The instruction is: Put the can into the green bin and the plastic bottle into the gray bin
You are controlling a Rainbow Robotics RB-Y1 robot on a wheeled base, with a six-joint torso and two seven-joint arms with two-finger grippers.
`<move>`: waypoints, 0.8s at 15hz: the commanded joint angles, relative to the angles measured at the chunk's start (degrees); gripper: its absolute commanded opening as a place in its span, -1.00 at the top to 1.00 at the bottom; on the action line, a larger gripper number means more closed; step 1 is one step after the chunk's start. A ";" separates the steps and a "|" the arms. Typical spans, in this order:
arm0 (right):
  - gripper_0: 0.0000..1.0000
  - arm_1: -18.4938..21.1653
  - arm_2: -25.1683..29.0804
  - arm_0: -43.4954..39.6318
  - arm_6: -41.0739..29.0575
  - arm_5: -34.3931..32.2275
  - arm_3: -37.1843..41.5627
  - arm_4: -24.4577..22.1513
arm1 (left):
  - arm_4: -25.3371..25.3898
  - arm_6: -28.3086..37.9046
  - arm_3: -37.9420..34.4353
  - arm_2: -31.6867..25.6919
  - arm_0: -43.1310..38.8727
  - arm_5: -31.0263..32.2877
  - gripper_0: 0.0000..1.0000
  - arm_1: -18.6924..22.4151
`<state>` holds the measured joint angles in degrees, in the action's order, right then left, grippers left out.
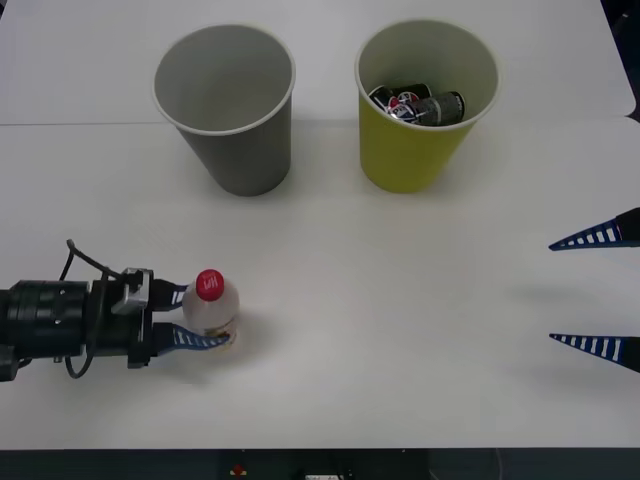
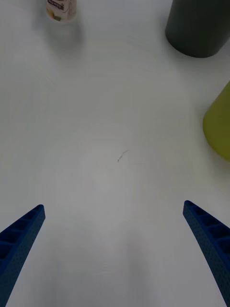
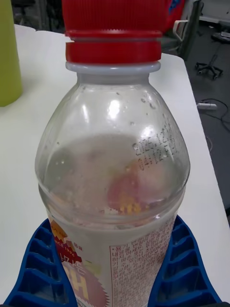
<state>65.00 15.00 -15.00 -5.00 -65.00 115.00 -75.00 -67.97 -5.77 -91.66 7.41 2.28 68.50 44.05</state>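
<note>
A white table [image 1: 400, 330] is spreading across the front view, with a seam running across its far part. Dark cans [image 1: 420, 105] are lying heaped together inside the yellow-green container. Beyond the table's edge, a chair base [image 3: 211, 67] is standing on dark floor.

Left end effector [image 1: 200, 317], arm extended low from the left, fingers clamped closed; right end effector [image 1: 592, 291] hovers, fingers spread wide.

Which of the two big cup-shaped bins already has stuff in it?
The green bin, on the robot's right side of the pair. Dark cans lie inside it, while the gray bin beside it shows only a bare inside.
</note>
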 commanded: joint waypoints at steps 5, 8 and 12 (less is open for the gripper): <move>-1.00 0.00 0.00 0.00 0.00 0.00 0.00 0.00 | -11.84 28.44 -19.96 -14.26 -6.50 0.58 1.00 0.07; -1.00 0.00 0.00 0.00 0.00 0.00 0.00 0.00 | -15.88 40.48 -25.15 -17.69 -6.68 0.67 1.00 0.07; -1.00 0.00 0.00 0.00 0.00 0.00 0.00 0.00 | -23.53 59.56 -34.29 -23.14 -6.59 1.99 1.00 0.51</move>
<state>65.00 15.00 -15.00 -5.00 -65.00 115.00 -75.00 -90.36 50.22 -124.35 -14.93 -4.39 70.02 44.43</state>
